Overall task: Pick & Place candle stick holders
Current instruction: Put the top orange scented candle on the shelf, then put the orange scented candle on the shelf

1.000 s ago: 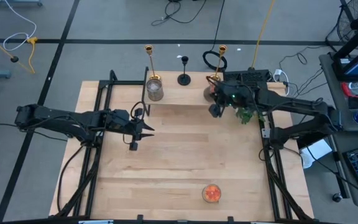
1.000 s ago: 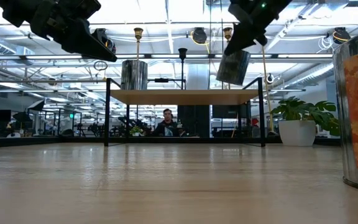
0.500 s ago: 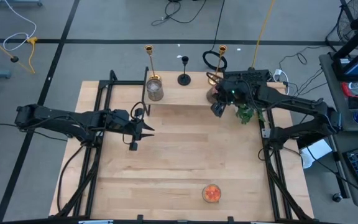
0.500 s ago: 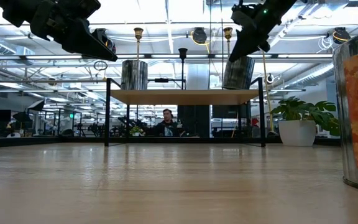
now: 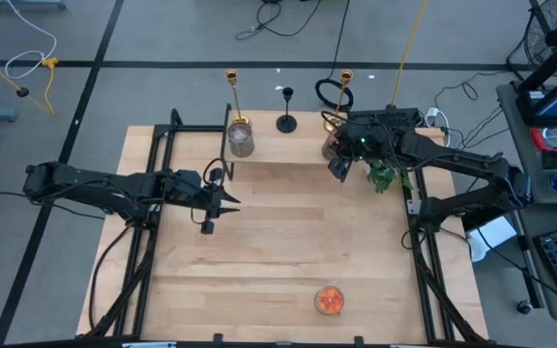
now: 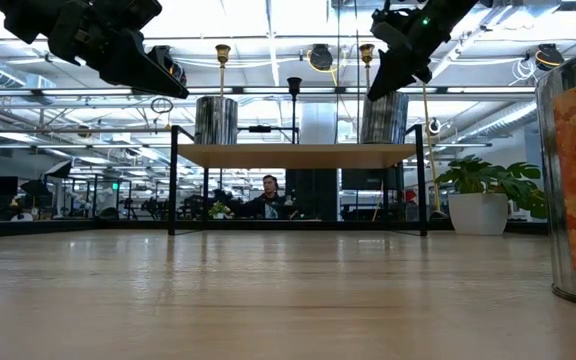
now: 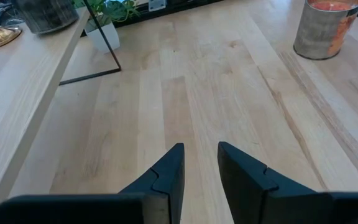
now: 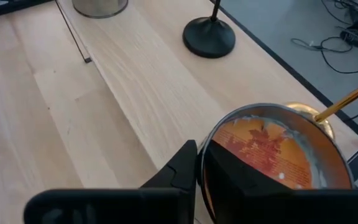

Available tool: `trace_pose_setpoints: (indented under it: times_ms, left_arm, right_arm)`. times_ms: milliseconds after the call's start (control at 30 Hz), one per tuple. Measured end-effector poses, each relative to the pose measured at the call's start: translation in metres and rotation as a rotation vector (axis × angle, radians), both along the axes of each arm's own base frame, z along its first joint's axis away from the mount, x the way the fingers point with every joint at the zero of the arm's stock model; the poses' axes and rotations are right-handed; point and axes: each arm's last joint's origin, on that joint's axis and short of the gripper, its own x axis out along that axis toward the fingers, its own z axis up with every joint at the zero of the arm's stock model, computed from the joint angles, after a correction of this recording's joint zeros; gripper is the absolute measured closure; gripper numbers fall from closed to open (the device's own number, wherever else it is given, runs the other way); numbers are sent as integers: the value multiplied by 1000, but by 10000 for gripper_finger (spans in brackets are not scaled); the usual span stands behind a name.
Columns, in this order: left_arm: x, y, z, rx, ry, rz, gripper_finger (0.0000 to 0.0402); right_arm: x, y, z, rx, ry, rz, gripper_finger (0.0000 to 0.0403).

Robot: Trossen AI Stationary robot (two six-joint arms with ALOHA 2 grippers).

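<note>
1. Lowered since a second ago, the orange glass cup (image 8: 272,155) now sits on the raised shelf (image 5: 288,143) at the bench's far edge, the right tool (image 5: 337,166) clamped over its rim.
2. Nearest, a second orange cup (image 5: 329,300) stands alone on the bench (image 5: 278,242).
3. Mid-bench, the left tool (image 5: 222,201) hovers slightly parted, empty.
4. Farther back: grey cup (image 5: 241,139), black candlestick (image 5: 286,109), two gold candlesticks (image 5: 231,92).

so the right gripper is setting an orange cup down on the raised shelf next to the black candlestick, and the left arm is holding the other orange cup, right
Not quite: the left gripper is open and empty, as the left wrist view shows; the other orange cup stands alone on the table. The rest holds: the right gripper grips an orange cup on the shelf.
</note>
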Motion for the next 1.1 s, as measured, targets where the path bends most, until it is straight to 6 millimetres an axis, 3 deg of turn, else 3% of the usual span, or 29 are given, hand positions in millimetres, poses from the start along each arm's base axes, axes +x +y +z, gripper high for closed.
trace_pose_setpoints:
  times_ms: [833,1100]
  left_arm:
    - [0,0,0,-3,0,2,298]
    - [0,0,0,-3,1,2,298]
  right_arm:
    - [3,-3,1,-52,2,35,377]
    - [8,-4,8,-153,-39,91,347]
